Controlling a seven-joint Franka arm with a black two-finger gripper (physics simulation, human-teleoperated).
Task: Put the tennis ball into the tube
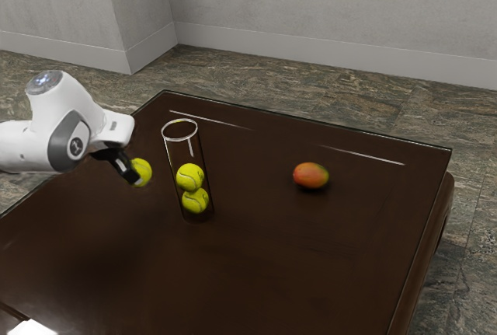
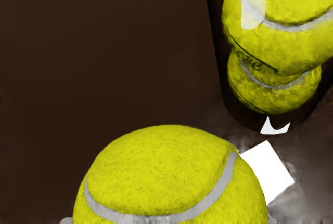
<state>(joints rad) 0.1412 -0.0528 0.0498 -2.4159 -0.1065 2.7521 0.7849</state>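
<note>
The claw [image 1: 136,179] is closed on a ball [image 1: 142,172], its 2 fingers gripping it from opposite sides and holding it above the worktop [image 1: 256,265]. In the wrist view this ball is large, with a pale curved seam running across its yellow felt. It is outside the tube [image 1: 184,152], near it but with a gap between them in the exterior view, on the tube's side toward that view's left. There the ball appears lower than the tube's open rim.

The tube is clear and stands upright on the worktop. Inside are 2 more balls, stacked: the upper ball [image 1: 189,177] rests on the lower ball [image 1: 195,201].

Farther off, well apart from the tube toward the exterior view's right, 1 red-orange mango [image 1: 311,176] lies on the dark brown worktop. Beyond the worktop's edge are the streaked stone floor [image 1: 311,100] and the pale grey wall [image 1: 334,1].
</note>
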